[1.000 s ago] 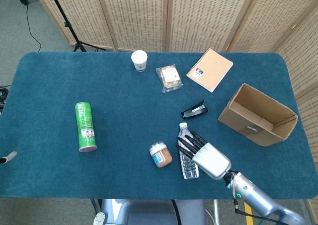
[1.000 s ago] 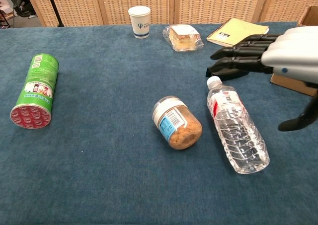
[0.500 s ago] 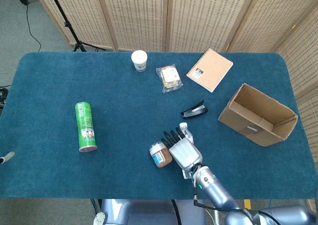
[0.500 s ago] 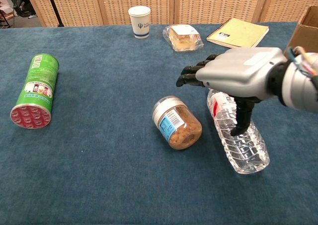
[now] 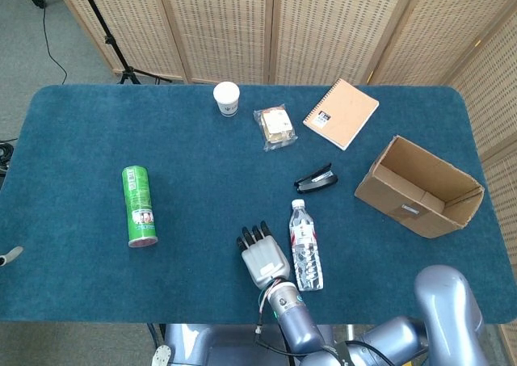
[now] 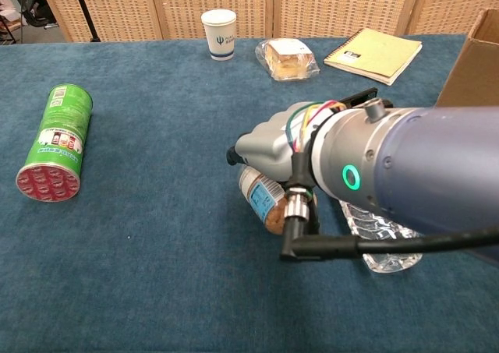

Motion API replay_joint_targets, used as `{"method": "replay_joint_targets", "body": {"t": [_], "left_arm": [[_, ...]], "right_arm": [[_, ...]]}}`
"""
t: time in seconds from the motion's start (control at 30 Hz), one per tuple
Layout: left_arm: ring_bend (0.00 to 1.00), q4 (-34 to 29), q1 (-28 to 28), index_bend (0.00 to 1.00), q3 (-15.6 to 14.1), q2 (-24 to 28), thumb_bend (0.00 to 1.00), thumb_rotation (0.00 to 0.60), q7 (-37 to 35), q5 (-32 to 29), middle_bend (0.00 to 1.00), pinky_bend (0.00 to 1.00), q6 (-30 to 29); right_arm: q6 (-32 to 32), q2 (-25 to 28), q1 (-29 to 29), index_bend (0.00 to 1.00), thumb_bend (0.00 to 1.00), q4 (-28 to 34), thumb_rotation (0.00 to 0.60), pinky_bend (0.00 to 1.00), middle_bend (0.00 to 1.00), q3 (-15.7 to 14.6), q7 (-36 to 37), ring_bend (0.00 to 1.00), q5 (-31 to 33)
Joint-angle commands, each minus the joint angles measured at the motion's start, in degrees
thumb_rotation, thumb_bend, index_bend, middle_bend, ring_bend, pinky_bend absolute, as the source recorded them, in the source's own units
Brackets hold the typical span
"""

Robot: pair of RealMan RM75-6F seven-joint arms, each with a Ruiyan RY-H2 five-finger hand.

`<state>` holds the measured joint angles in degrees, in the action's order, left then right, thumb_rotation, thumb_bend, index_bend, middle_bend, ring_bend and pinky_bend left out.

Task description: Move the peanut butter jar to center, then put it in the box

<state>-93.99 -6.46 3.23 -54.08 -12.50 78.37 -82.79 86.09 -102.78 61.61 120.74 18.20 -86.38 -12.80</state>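
Right robot hand (image 5: 262, 257): over the last second it has been swung leftward, off the water bottle (image 5: 305, 255) and across to the peanut butter jar (image 6: 267, 199). It is now laid directly over the jar, fingers pointing away from the robot.
Grasp state: cannot be told for certain. In the chest view the jar is covered from above by the robot hand and wrist, and the fingers are hidden behind the forearm; the jar is probably being enclosed, but a closed hold is not shown.
Peanut butter jar: seen lying on its side on the blue desk (image 5: 97, 172), toward the near edge and a little left of the water bottle. In the head view it is fully hidden under the robot hand; in the chest view only the label and the tan contents are seen below the palm.
Jar position: unchanged compared with half a second ago, so no lift has been made yet.
Left robot hand: only a small part seen, at the left edge of the head view.
Cardboard box (image 5: 420, 187): open, at the right side of the desk, well apart from the jar.
Meaning for the task: the approach is judged complete and the grasp is the step in hand; the move to center and the placing in the box remain to be done.
Risk: the water bottle lies just beside the jar and could be nudged as the jar is taken up.
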Motion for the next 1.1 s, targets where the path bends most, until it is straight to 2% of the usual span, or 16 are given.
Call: {"method": "replay_joint_targets", "body": {"t": [0.03, 0.13, 0.4, 0.5, 0.6, 0.67, 0.77, 0.83, 0.9, 0.97, 1.1], "left_arm": [[0.0, 0.2, 0.2, 0.0, 0.25, 0.06, 0.0, 0.6, -0.49, -0.11, 0.0, 0.03, -0.08], [0.0, 0.37, 0.17, 0.0, 0.42, 0.13, 0.0, 0.6, -0.81, -0.15, 0.0, 0.03, 0.4], [0.0, 0.1, 0.07, 0.0, 0.66, 0.07, 0.0, 0.6, -0.04, -0.07, 0.0, 0.03, 1.07], [0.0, 0.05, 0.19, 0.0, 0.8, 0.05, 0.0, 0.6, -0.01, -0.11, 0.0, 0.03, 1.03], [0.0, 0.04, 0.18, 0.0, 0.91, 0.08, 0.0, 0.6, -0.04, -0.27, 0.0, 0.03, 1.35], [0.0, 0.05, 0.12, 0.0, 1.0, 0.1, 0.0, 0.6, 0.0, -0.37, 0.0, 0.03, 1.63], [0.0, 0.02, 0.03, 0.0, 1.07, 0.12, 0.0, 0.6, 0.09, -0.4, 0.0, 0.03, 1.98], [0.0, -0.06, 0.02, 0.0, 1.1, 0.17, 0.0, 0.6, 0.11, -0.38, 0.0, 0.03, 2.14], [0.0, -0.11, 0.06, 0.0, 1.14, 0.22, 0.0, 0.6, 0.08, -0.31, 0.0, 0.03, 2.14], [0.0, -0.14, 0.13, 0.0, 1.21, 0.22, 0.0, 0.6, 0.06, -0.3, 0.0, 0.03, 2.08], [0.0, -0.24, 0.08, 0.0, 1.2, 0.23, 0.0, 0.6, 0.26, -0.17, 0.0, 0.03, 2.42]], "right_arm": [[-1.96, -0.38, 0.98, 0.0, 0.0, -2.82, 0.6, 0.02, 0.0, -1.39, 1.77, 0.0, -1.79], [-2.97, 0.57, 1.16, 0.0, 0.0, -4.2, 0.6, 0.02, 0.0, -3.05, 3.23, 0.0, -4.41], [-5.15, 1.68, 1.6, 0.0, 0.0, -5.41, 0.6, 0.02, 0.0, -5.33, 5.55, 0.0, -6.01], [-7.34, 2.0, 1.65, 0.0, 0.0, -7.17, 0.6, 0.07, 0.0, -6.86, 7.3, 0.0, -8.43], [-9.46, 2.3, 1.44, 0.14, 0.0, -9.27, 0.6, 0.2, 0.11, -8.86, 9.3, 0.04, -12.07], [-11.19, 2.56, 0.99, 0.33, 0.0, -10.64, 0.6, 0.32, 0.29, -10.06, 11.64, 0.18, -15.09], [-13.46, 3.03, 0.33, 0.51, 0.05, -12.09, 0.6, 0.42, 0.47, -11.43, 14.93, 0.34, -18.99], [-15.05, 3.54, -0.13, 0.58, 0.14, -12.86, 0.6, 0.43, 0.54, -12.25, 17.2, 0.4, -21.36], [-15.89, 3.85, -0.41, 0.6, 0.21, -13.45, 0.6, 0.44, 0.56, -12.81, 18.73, 0.42, -23.41], [-16.75, 4.22, -0.79, 0.61, 0.24, -13.91, 0.6, 0.44, 0.57, -13.27, 20.64, 0.42, -25.69], [-18.43, 6.25, -1.69, 0.61, 0.27, -14.41, 0.6, 0.44, 0.57, -13.17, 26.8, 0.42, -34.37]]}}
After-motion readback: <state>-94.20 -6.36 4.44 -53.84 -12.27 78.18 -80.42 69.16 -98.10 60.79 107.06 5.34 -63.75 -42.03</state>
